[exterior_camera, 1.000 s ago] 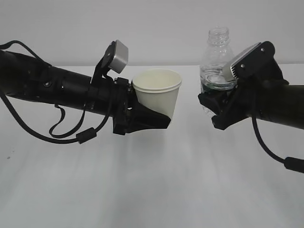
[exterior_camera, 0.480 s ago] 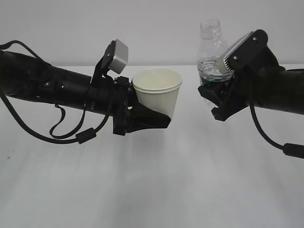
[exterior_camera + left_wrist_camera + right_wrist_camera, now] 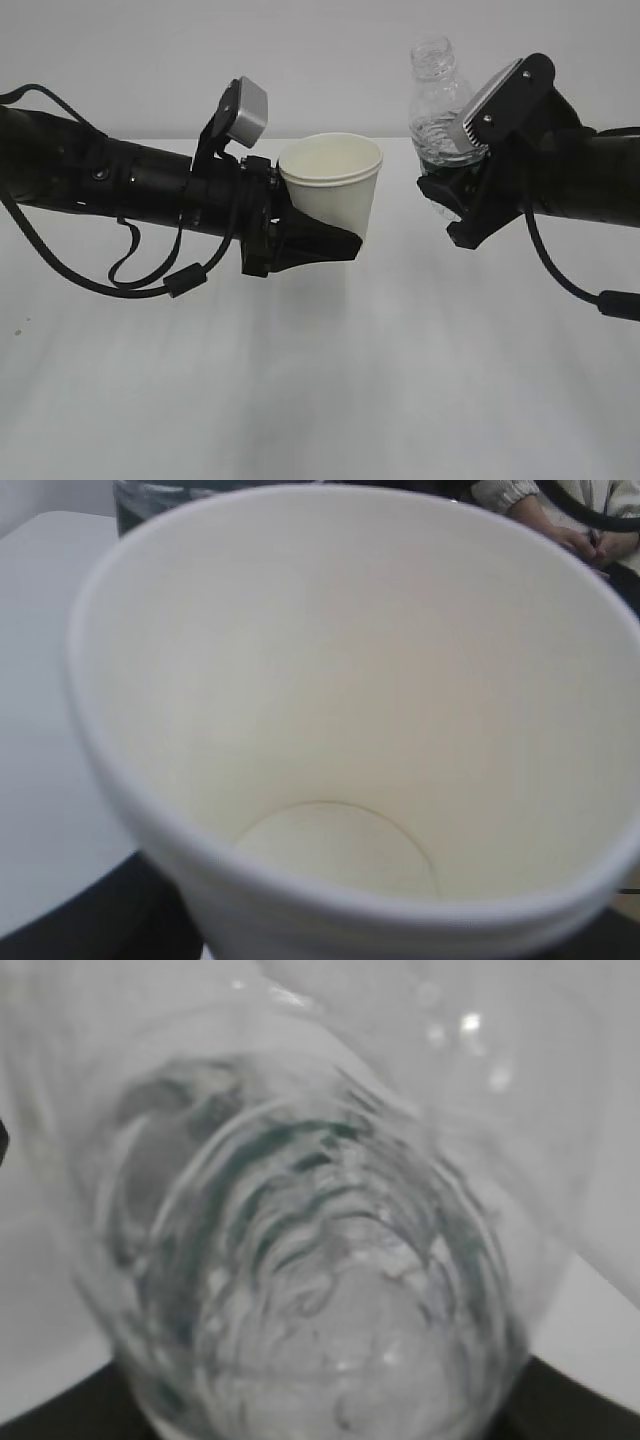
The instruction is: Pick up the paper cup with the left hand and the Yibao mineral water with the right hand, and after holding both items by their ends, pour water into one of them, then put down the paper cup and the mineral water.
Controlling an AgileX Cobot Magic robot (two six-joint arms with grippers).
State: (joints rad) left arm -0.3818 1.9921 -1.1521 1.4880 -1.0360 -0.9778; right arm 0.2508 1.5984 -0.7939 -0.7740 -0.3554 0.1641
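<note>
The white paper cup (image 3: 332,188) is held upright above the table by my left gripper (image 3: 318,244), which is shut round its lower part. In the left wrist view the cup (image 3: 350,710) fills the frame and its inside looks empty. The clear Yibao mineral water bottle (image 3: 438,100), uncapped and with water inside, is held by my right gripper (image 3: 452,200), shut on its lower half. The bottle leans slightly left, its mouth above and to the right of the cup. In the right wrist view the bottle (image 3: 310,1250) fills the frame; the fingers show at the bottom corners.
A white table (image 3: 320,380) lies under both arms, with a pale wall behind. A person's hand (image 3: 560,520) shows at the top right of the left wrist view, beyond the cup.
My right gripper has lifted the bottle higher and moved it a little left, toward the cup, tilting it slightly. The left arm and cup have barely moved.
</note>
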